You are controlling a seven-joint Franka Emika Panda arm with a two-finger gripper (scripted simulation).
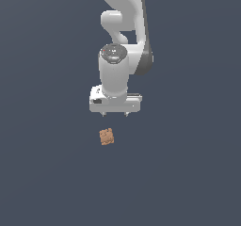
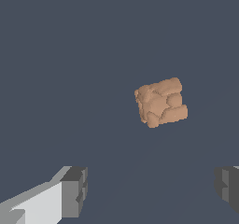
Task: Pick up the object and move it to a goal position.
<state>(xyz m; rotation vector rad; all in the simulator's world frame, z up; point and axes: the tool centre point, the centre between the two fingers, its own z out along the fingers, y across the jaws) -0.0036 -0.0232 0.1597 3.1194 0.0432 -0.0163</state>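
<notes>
The object is a small orange-brown, bumpy, roughly square block lying on the dark grey floor, slightly rotated. It also shows in the wrist view. My white gripper hangs from the arm, pointing down, above the floor. In the exterior view the block shows just below the gripper and slightly toward that view's left. The gripper is open and empty, with its two dark fingertips set wide apart. The block is apart from the fingers and not between them.
The white arm rises behind the gripper toward the top of the exterior view. A plain dark grey surface lies all around the block.
</notes>
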